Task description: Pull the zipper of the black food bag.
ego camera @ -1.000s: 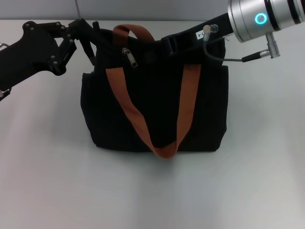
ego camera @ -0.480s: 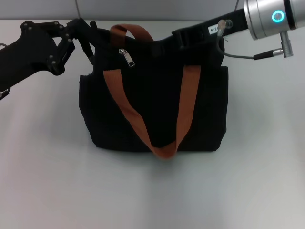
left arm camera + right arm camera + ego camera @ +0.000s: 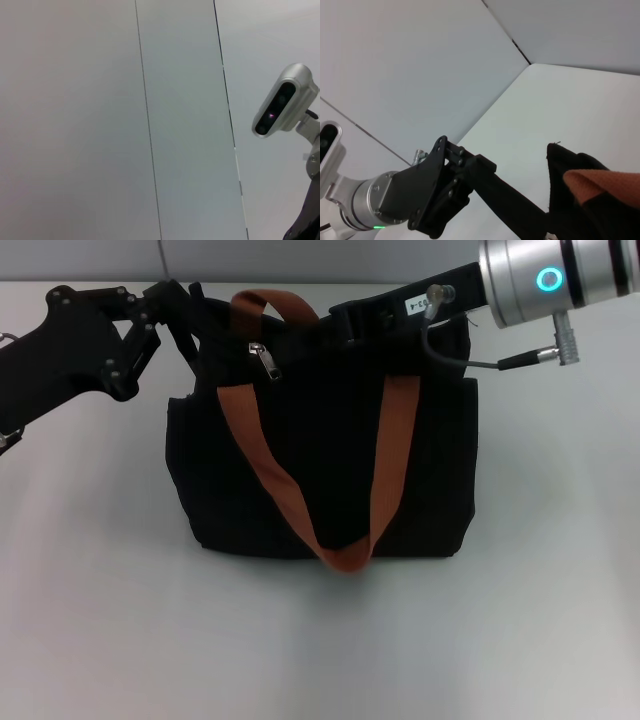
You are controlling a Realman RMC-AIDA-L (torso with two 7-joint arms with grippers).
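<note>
The black food bag (image 3: 330,465) stands upright mid-table, its orange-brown straps (image 3: 258,455) hanging down the front. The zipper (image 3: 268,360), a small silver pull, hangs near the top left of the bag. My left gripper (image 3: 193,325) is at the bag's top left corner, pinching the fabric edge there. My right gripper (image 3: 340,322) reaches in from the upper right along the top edge, to the right of the zipper and apart from it; its fingers blend into the black fabric. The right wrist view shows the bag's corner (image 3: 570,200), a strap (image 3: 605,182) and the left arm (image 3: 385,205).
The white table (image 3: 320,640) spreads around the bag. A grey cable (image 3: 470,362) hangs from the right wrist above the bag's top right. The left wrist view shows only wall panels and the right arm's wrist camera (image 3: 282,107).
The right gripper moved right along the bag's top edge, then came back left. The zipper pull and the left gripper have stayed where they were.
</note>
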